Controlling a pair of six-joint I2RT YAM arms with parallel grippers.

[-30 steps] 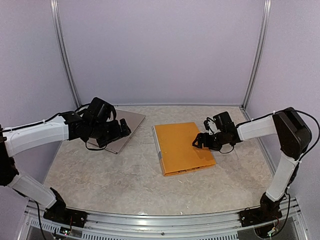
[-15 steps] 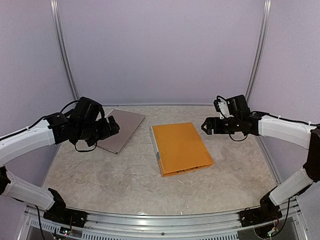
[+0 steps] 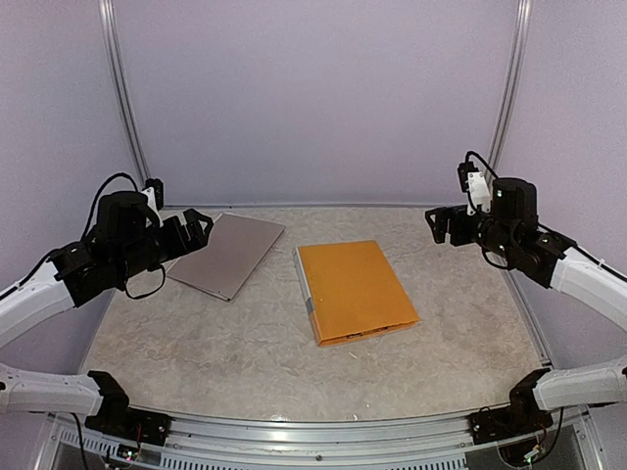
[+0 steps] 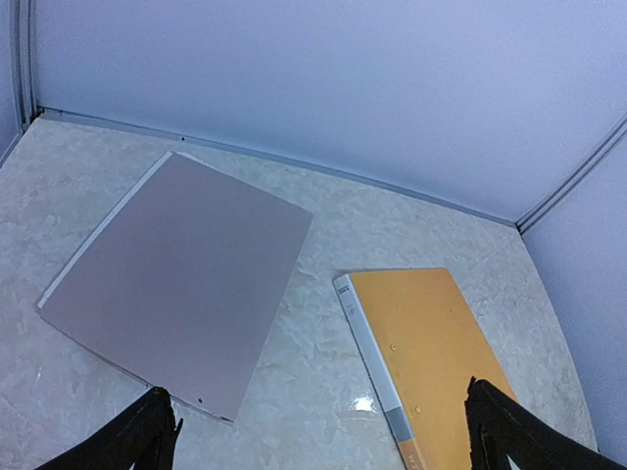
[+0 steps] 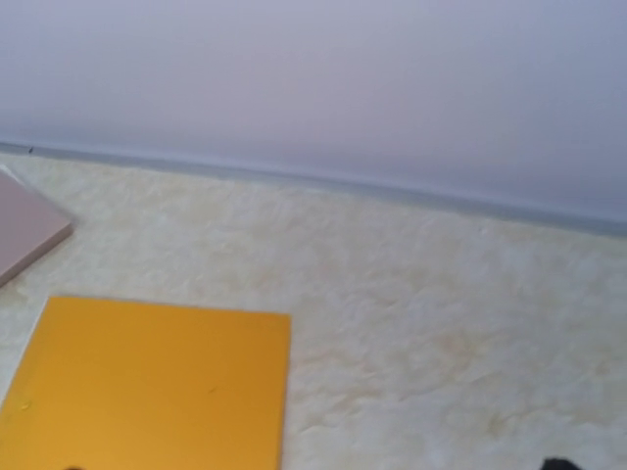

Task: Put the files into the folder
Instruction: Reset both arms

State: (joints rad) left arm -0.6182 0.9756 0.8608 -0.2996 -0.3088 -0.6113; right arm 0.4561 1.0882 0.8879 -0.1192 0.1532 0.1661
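Note:
The orange folder (image 3: 355,289) lies shut and flat in the middle of the table, its white spine to the left. It also shows in the left wrist view (image 4: 431,343) and the right wrist view (image 5: 147,382). The files are hidden; no white sheets show in any view. My left gripper (image 3: 188,230) hangs open in the air at the left, raised above the table. My right gripper (image 3: 443,225) hangs open at the right, apart from the folder. Only a dark fingertip (image 5: 558,463) shows at the right wrist view's bottom edge. Nothing is between either pair of fingers.
A flat grey-pink cover (image 3: 227,253) with a thin white edge lies at the back left, also seen from the left wrist (image 4: 181,274). Lilac walls with metal posts (image 3: 505,108) close in the table on three sides.
Both arms have drawn back and risen. The right gripper left the folder's right edge and moved to the right. The left gripper rose higher in the air and moved left.

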